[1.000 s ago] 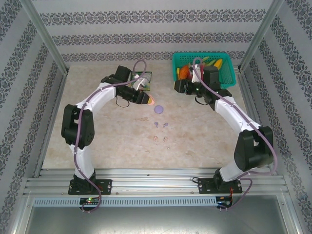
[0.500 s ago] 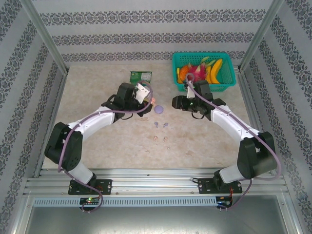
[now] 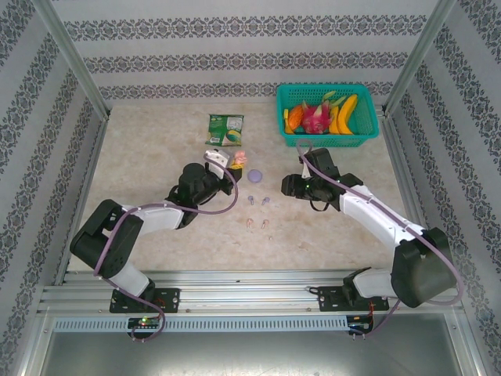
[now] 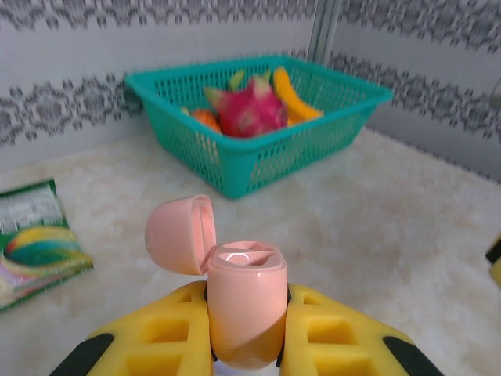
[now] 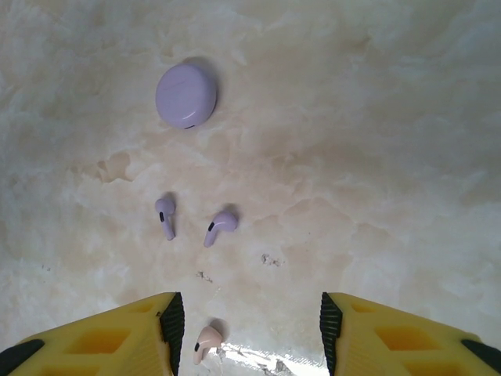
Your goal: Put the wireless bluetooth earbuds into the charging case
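The left jaws are clamped on the pink charging case (image 4: 244, 305), holding it upright above the bench (image 5: 376, 157) with its lid (image 4: 178, 233) flipped back to one side and the mouth facing up. The right jaws stand partly apart and hold nothing.

The 4 earbuds lie loose on the bench between the 2 arms. In the right wrist view, 1 pink earbud (image 5: 207, 342) sits in the gap between the yellow fingers (image 5: 102, 337), closer to the finger on the left of that view, and it is wholly in view just above the lower edge of the frame. Its long axis appears to slant across the gap. Further ahead lie the 2 lilac earbuds, the first (image 5: 165, 217) with its stem running roughly along the line of approach and the second (image 5: 220, 227) angled. Beyond them rests the closed lilac charging case (image 5: 186, 95).

The second pink earbud (image 3: 266, 225) appears in the top view just beside its partner, and is too small there to read its direction. The right jaws are the nearer ones to the earbuds, so the pick likely falls to them. The wells inside the pink case are barely visible past its rim.
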